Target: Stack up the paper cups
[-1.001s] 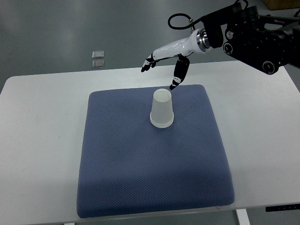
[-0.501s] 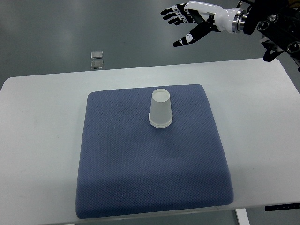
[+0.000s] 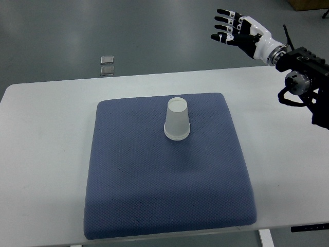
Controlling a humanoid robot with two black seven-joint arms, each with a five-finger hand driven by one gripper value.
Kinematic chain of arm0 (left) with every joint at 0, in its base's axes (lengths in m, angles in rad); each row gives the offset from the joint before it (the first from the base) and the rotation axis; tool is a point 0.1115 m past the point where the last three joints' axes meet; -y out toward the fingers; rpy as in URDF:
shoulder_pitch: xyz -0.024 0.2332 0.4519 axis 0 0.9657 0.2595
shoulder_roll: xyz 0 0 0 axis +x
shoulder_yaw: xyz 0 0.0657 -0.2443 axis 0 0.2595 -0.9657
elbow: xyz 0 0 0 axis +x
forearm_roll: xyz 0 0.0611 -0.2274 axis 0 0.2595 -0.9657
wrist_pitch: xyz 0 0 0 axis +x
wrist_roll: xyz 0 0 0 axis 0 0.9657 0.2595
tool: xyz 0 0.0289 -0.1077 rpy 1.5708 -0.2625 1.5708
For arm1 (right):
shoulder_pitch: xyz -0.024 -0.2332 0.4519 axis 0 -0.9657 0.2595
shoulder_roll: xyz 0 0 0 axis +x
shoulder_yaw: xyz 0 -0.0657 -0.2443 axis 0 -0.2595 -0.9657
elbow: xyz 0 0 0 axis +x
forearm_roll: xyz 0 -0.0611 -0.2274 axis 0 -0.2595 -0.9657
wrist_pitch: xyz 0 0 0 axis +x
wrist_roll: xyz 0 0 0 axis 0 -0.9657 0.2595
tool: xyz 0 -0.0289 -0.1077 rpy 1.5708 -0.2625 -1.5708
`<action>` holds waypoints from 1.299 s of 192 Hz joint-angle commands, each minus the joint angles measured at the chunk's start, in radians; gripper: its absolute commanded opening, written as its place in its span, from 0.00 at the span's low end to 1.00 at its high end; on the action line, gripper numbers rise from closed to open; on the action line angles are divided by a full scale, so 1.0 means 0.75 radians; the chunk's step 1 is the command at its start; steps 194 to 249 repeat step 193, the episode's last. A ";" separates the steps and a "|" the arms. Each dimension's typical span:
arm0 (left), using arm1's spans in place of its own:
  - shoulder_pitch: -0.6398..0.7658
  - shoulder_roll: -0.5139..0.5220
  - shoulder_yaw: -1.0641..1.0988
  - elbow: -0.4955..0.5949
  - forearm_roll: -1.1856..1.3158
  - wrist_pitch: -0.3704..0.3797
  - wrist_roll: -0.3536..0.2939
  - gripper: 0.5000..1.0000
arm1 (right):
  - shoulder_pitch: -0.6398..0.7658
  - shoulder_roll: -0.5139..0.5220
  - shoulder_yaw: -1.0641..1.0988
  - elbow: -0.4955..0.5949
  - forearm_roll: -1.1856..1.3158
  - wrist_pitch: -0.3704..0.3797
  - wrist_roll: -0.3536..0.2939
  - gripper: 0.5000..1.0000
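Note:
A white paper cup (image 3: 177, 119) stands upside down on the far middle of the blue mat (image 3: 164, 175); whether it is one cup or a stack I cannot tell. My right hand (image 3: 232, 28) hovers high beyond the table's far right edge, well away from the cup, its fingers spread and holding nothing. Its black forearm (image 3: 303, 72) enters from the right edge. No left arm shows.
The mat lies on a white table (image 3: 46, 154). Two small clear square objects (image 3: 107, 65) lie on the grey floor beyond the table's far edge, at the left.
The right hand has drawn back from just behind the cup, rising and moving right past the table's far edge, and has turned so the fingers fan out. The cup stayed put.

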 commanded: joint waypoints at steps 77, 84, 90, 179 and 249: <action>-0.002 0.000 0.000 0.000 0.000 0.000 0.000 1.00 | -0.117 0.016 0.003 0.002 0.483 -0.050 -0.021 0.80; -0.002 0.000 0.000 0.000 0.000 0.000 0.000 1.00 | -0.119 0.022 0.003 0.000 0.481 -0.050 -0.019 0.80; -0.002 0.000 0.000 0.000 0.000 0.000 0.000 1.00 | -0.125 0.026 0.003 0.002 0.483 -0.050 -0.019 0.80; -0.002 0.000 0.000 0.000 0.000 0.000 0.000 1.00 | -0.184 0.059 0.005 -0.002 0.481 -0.052 -0.007 0.80; -0.002 0.000 0.000 0.000 0.000 0.000 0.000 1.00 | -0.186 0.061 0.007 -0.002 0.483 -0.052 -0.003 0.80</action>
